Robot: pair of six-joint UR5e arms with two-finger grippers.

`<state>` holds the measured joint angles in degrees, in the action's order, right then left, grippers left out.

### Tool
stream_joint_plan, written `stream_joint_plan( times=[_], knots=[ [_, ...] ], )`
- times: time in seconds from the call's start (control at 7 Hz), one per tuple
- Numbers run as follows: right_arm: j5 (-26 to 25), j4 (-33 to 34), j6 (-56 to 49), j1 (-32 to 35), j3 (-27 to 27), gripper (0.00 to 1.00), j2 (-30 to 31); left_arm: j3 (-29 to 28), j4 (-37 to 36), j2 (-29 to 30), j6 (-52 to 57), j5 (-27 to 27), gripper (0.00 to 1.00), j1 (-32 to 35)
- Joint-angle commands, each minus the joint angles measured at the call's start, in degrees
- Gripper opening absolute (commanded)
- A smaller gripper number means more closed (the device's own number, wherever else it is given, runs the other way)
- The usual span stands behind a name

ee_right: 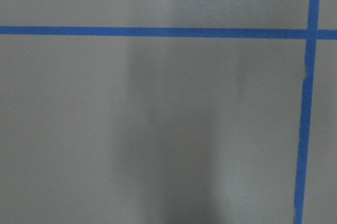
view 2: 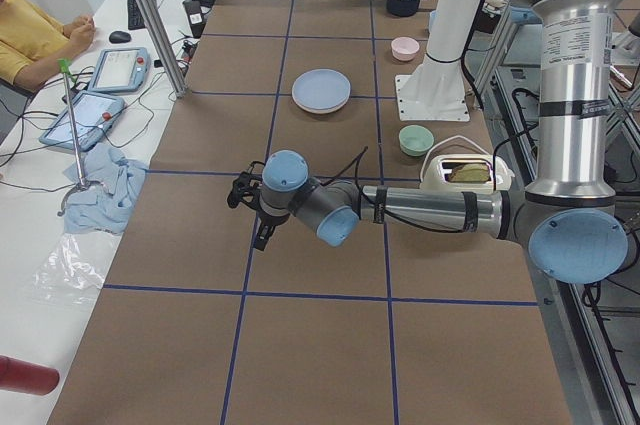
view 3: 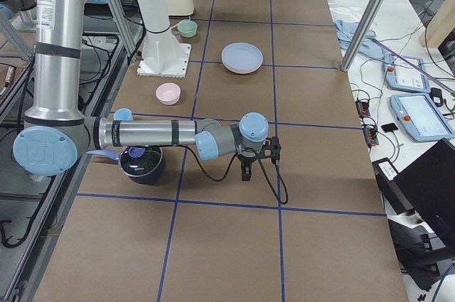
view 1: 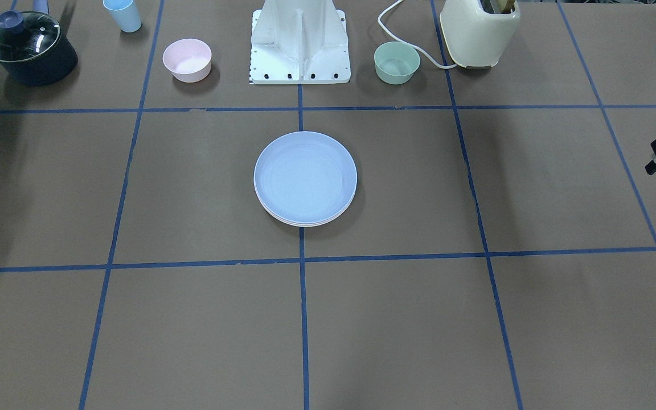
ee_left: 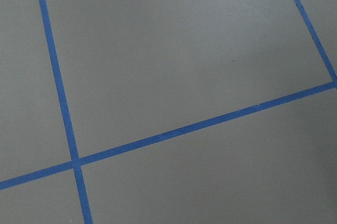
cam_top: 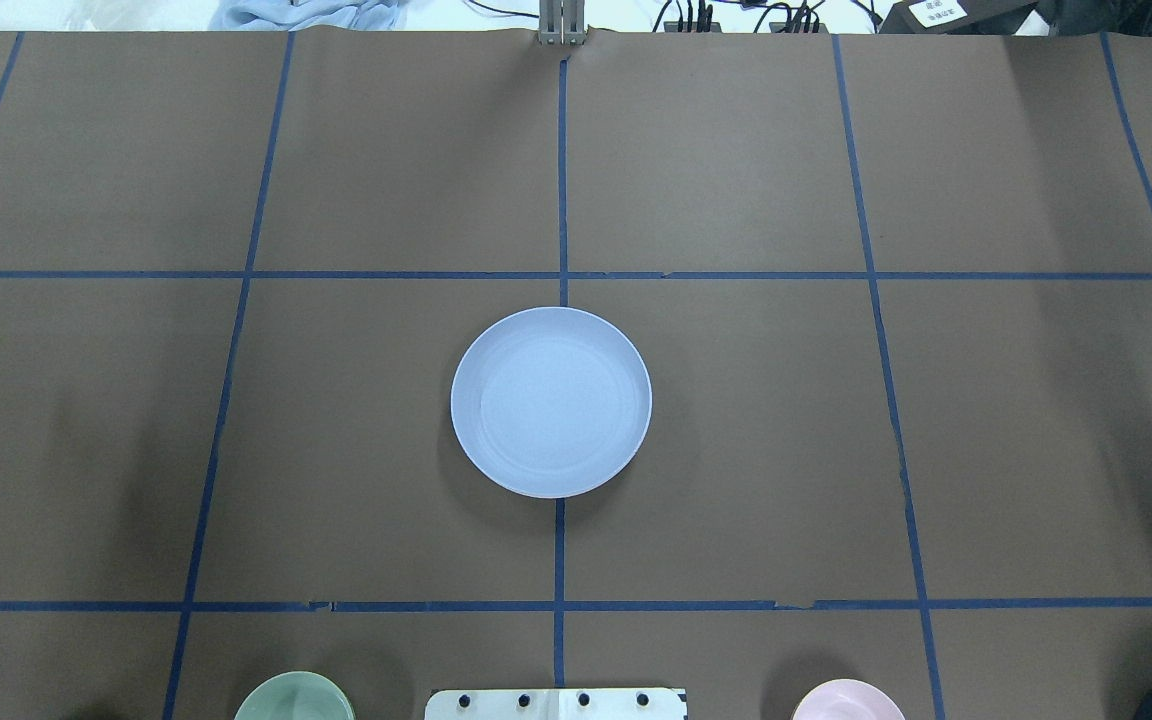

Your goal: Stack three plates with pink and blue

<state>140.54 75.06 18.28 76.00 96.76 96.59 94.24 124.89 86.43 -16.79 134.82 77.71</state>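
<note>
Looks like the closing step: three plates (view 1: 305, 181) stacked at the middle of the table (view 1: 476, 319), blue plate (view 1: 305, 173) on top, two pale rims (view 1: 304, 222) beneath (too washed out to tell pink from cream). Well apart from the stack, left gripper (view 1: 652, 165) and right gripper (view 3: 246, 173), seemingly holding nothing; both fully open. Probably calls for no further grasp, only keeping clear and checking the nesting.
</note>
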Motion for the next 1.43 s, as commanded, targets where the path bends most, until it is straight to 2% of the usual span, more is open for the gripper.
stream_joint_plan(
  times=[0.0, 1.29],
  knots=[
    [0.09, 0.0, 0.0, -0.06, -0.09, 1.0, 0.0, -0.02, 0.0, -0.04, 0.0, 0.0, 0.99, -0.01],
    [0.09, 0.0, 0.0, -0.41, -0.17, 1.0, -0.09, -0.37, 0.0, 0.05, 0.0, 1.41, 0.99, -0.1]
  ],
)
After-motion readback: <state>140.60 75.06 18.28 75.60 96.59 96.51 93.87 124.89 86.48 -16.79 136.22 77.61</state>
